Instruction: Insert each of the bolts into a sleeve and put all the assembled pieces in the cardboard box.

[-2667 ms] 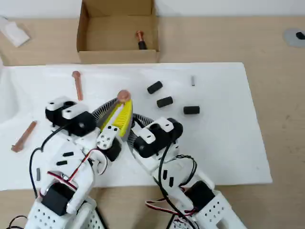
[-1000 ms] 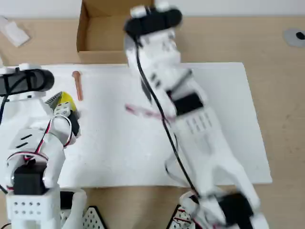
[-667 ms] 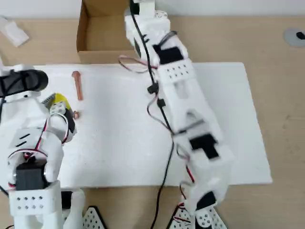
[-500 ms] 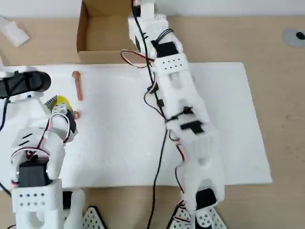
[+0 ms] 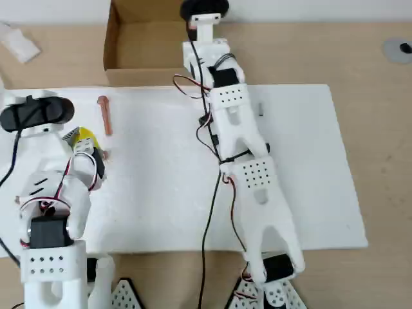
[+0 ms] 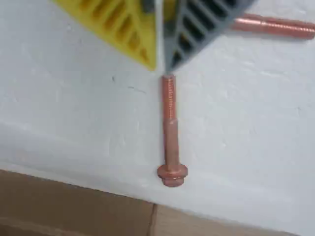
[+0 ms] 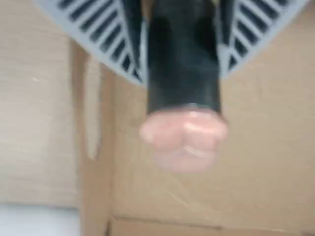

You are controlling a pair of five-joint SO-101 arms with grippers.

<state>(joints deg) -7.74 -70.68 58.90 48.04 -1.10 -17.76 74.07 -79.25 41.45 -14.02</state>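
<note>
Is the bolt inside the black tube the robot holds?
Inside. The bolt pokes its coppery head out of the black sleeve in the right gripper.

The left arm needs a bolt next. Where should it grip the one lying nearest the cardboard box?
Take the bolt mid-shank from straight above, jaws closing across its width: it lies flat on the white mat, head toward the cardboard box, with bare mat either side.
</note>
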